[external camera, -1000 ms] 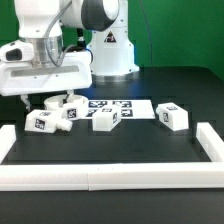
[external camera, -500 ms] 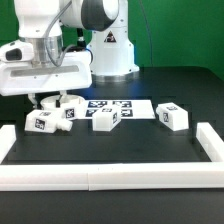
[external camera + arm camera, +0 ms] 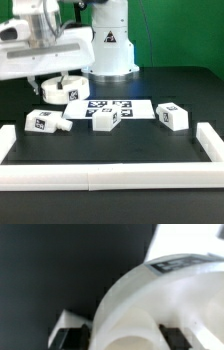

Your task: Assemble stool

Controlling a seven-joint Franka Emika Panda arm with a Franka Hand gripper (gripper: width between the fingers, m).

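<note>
Exterior view: round white dish-like seat (image 3: 64,88), tags on rim, held over black bench (image 3: 150,145) towards the exterior view's left, top visible below arm (image 3: 50,45). Nearer camera, in a row: first leg (image 3: 42,121), second leg (image 3: 108,118), third leg (image 3: 172,116); marker board (image 3: 125,104) behind; rail (image 3: 110,178) in front. Wrist view: end effector (image 3: 125,333) clamped narrow on seat wall.

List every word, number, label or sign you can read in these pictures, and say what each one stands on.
No word or number can be read anywhere.
Robot base: a small dark marking, too blurred to read.
Marker board: black-and-white square tags, patterns only.
Legs, at the exterior view's left, middle and right: square tags, patterns only.
Seat: a tag, blurred in the wrist view.
</note>
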